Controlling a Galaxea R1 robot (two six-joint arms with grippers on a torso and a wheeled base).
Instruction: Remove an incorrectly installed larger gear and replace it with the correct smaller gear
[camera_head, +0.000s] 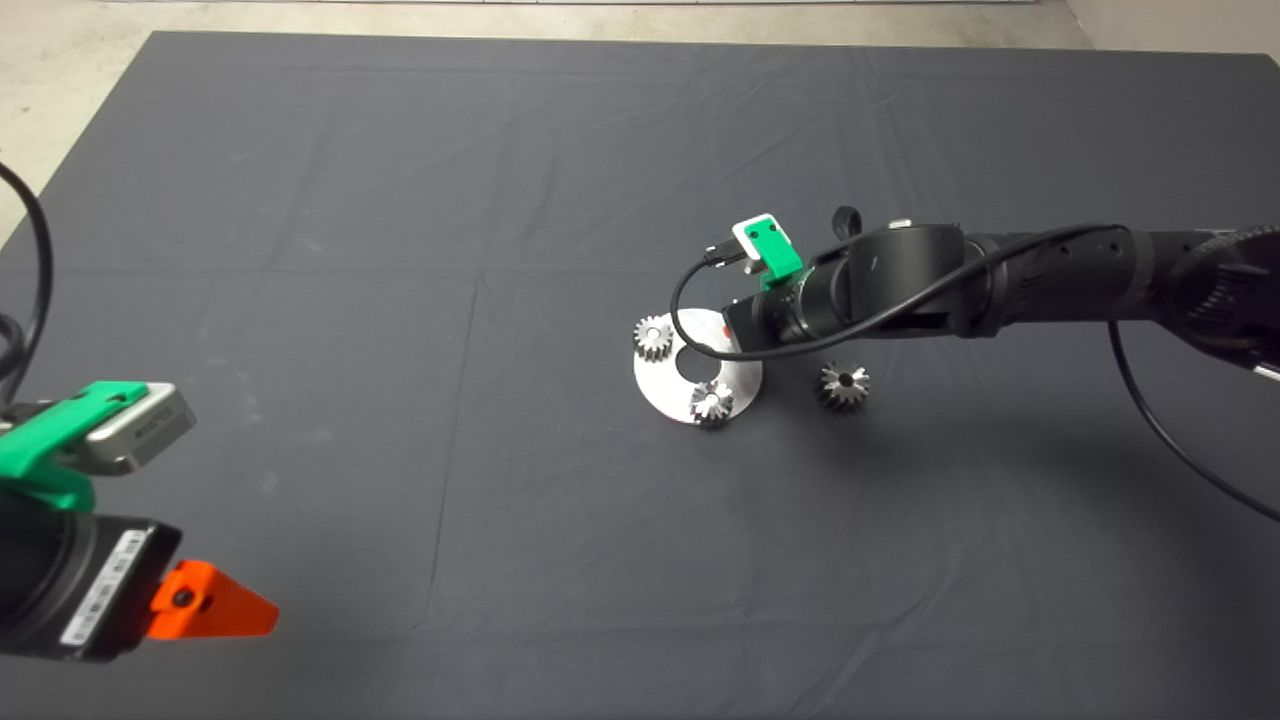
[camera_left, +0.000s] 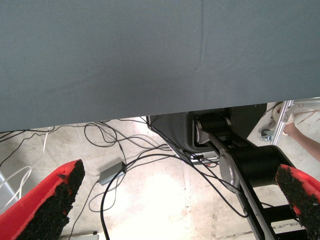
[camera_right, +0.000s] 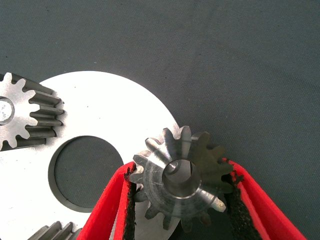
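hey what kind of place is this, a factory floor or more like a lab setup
Probably a robotics lab test bench, not a factory line. A dark mat covers the table, holding only a metal disc and loose gears, such as the gear between the right gripper fingers. Cables trail across the bare floor.

Right end effector (camera_right: 182, 200) red fingers (camera_right: 107, 215) clamping a dark gear (camera_right: 182, 175) at silver plate (camera_right: 100, 115) edge, paler gear (camera_right: 25, 117) on plate

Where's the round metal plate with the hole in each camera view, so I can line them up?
Head view: the metal plate lies on the mat right of centre, partly under the right arm.
Left wrist view: not in it.
Right wrist view: it lies beneath the right gripper, which is shut on the dark gear at the plate's edge.
Shared landmark: the pale gear standing on the plate.
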